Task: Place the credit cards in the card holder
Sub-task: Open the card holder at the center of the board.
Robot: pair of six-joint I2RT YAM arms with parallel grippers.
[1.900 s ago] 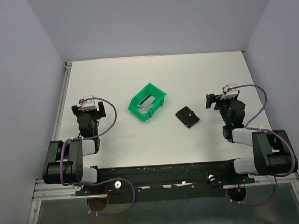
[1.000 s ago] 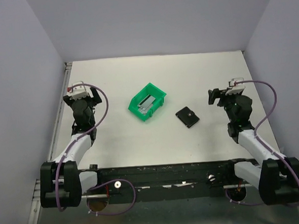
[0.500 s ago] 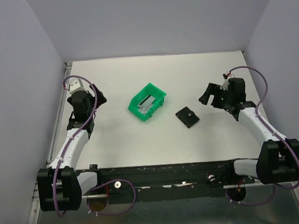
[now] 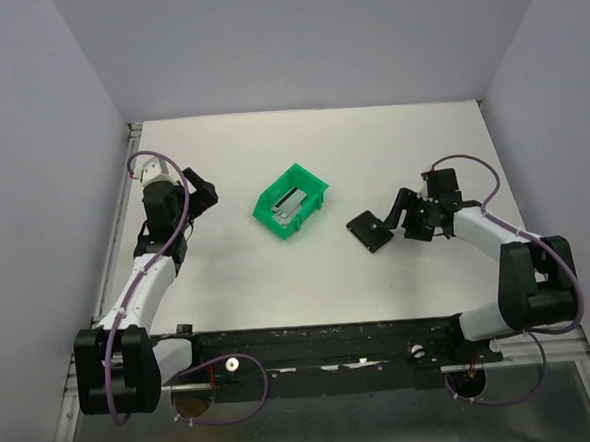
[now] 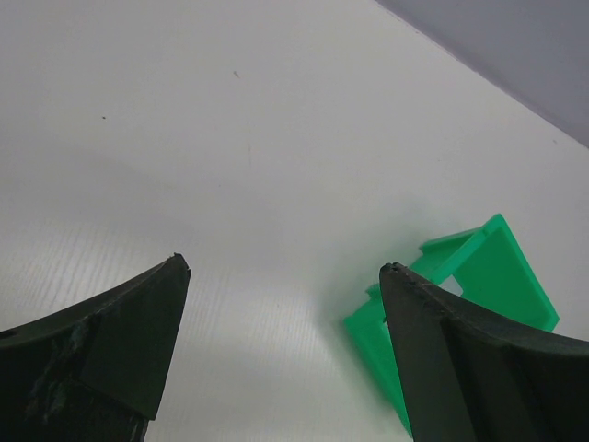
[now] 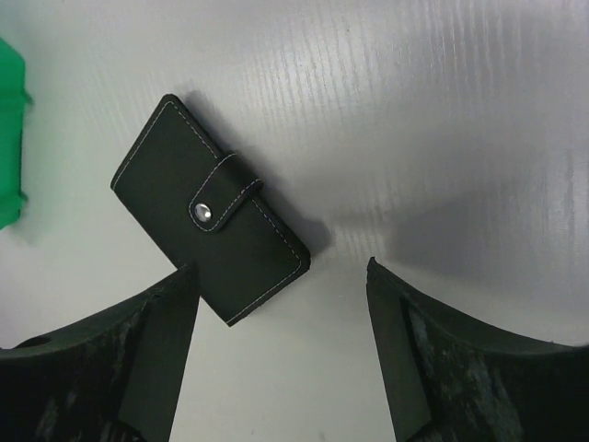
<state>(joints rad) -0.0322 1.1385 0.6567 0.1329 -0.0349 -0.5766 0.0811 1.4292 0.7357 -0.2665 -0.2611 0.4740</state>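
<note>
Black stitched folding card holder lies closed, so the empty right gripper, jaws spread wide, should straddle its edges squarely.

Green plastic bin, angled on white table, pale lilac walls around

light: bright, even | shadows: soft on table | focus: sharp throughout

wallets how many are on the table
1: the wallet lies closed on the table, right of the green bin, just ahead of the open right fingers. The bin's inside is easy to see, and no other is in there.
</note>
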